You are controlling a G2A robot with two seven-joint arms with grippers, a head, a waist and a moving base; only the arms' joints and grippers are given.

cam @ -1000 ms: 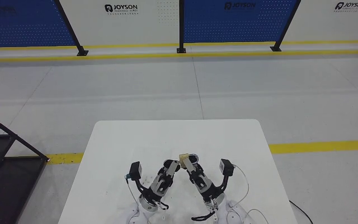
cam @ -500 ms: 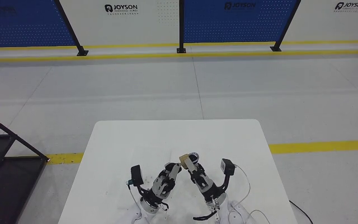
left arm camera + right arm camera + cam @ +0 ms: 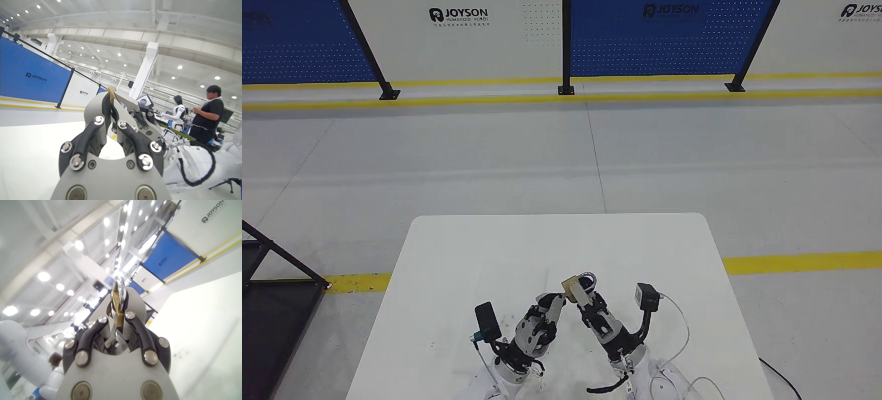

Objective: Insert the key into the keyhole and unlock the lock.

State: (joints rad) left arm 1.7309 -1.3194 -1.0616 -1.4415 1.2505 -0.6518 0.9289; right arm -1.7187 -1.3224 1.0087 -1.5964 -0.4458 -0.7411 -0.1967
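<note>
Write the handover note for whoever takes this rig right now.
Left gripper: fingers closed together, raised above the white table. The key is hidden, so a hold on it cannot be confirmed.
Right gripper: shut on the brass padlock, silver shackle pointing away from the wrist.
The two gripper tips meet at the padlock, off the table.
Done: padlock is lifted and presented.
Left: insertion cannot be seen, so verify it, then turn the key to unlock.

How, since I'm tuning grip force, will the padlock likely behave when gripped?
Probably rigid and heavy for its size: the padlock looks brass-bodied with a metal shackle. Its smooth faces may slip or pivot in the right gripper if pushed.
</note>
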